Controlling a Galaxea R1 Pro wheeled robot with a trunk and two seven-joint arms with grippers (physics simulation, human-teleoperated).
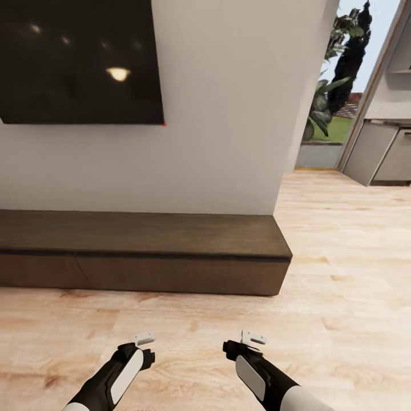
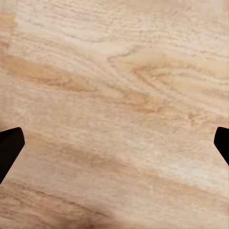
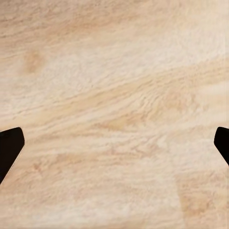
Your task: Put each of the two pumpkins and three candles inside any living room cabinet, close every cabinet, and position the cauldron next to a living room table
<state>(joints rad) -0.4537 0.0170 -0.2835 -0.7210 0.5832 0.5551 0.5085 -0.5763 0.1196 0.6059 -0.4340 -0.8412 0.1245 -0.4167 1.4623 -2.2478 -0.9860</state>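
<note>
The cabinet [image 1: 142, 235], a long low dark brown unit, runs along the white wall ahead of me; its fronts sit flush and its flat top is bare. Both arms hang low over the wooden floor in front of it. In the head view my left gripper [image 1: 144, 341] and right gripper [image 1: 249, 338] point down. Each wrist view has the dark fingertips far apart at the frame edges, so the left gripper [image 2: 114, 148] and the right gripper [image 3: 114, 148] are open with nothing between them. The pumpkins, candles, cauldron and table are out of view.
A large black screen [image 1: 80, 57] hangs on the wall above the cabinet. To the right the wall ends at an opening with plants [image 1: 337, 85] outside and grey kitchen cabinets [image 1: 382, 154]. Light wooden floor [image 1: 342, 257] spreads ahead and to the right.
</note>
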